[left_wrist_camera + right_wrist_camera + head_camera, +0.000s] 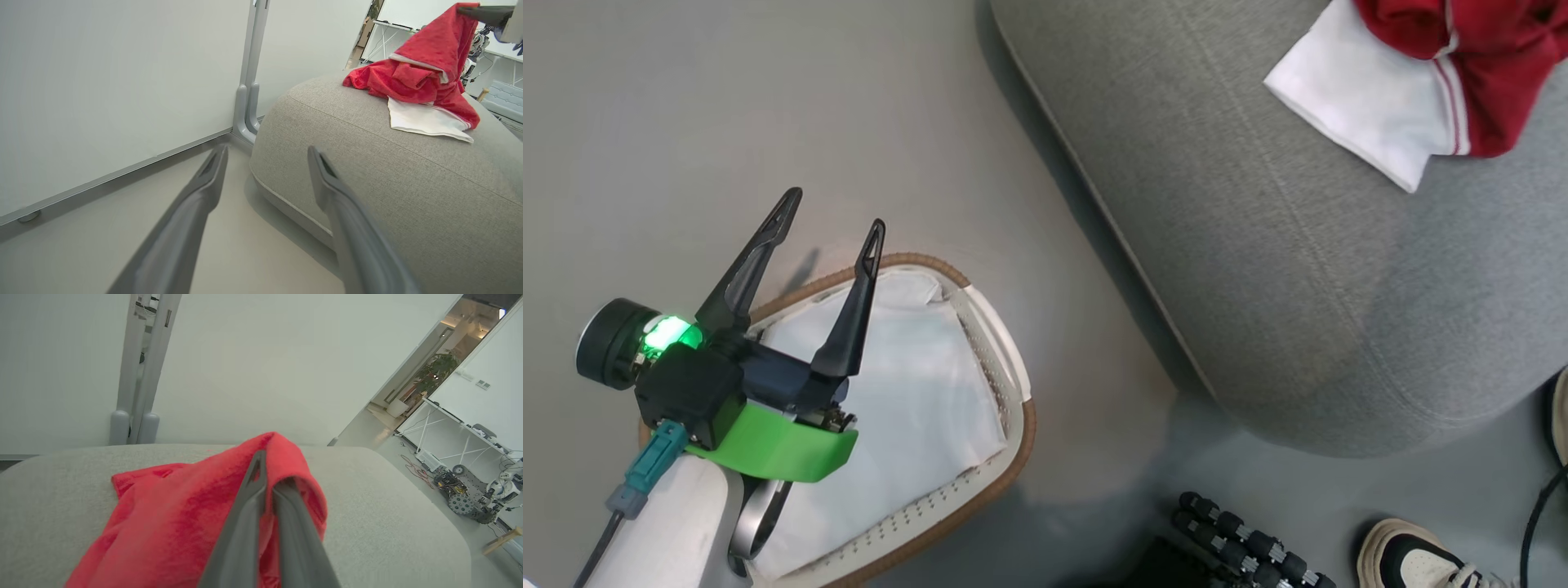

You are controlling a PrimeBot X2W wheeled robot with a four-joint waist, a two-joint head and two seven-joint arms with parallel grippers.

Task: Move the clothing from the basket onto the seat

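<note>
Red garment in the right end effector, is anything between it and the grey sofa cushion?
Nothing visible does. The right end effector is shut on the bright red fabric garment, whose lower folds lie on the large grey upholstered seat cushion.

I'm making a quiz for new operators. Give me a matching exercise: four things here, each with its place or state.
1 left gripper
2 right gripper
3 basket
4 white cloth

a lies on the seat
b stands on the floor
c open, holding nothing
d shut on the red garment

Pairs: 1-c, 2-d, 3-b, 4-a
</note>
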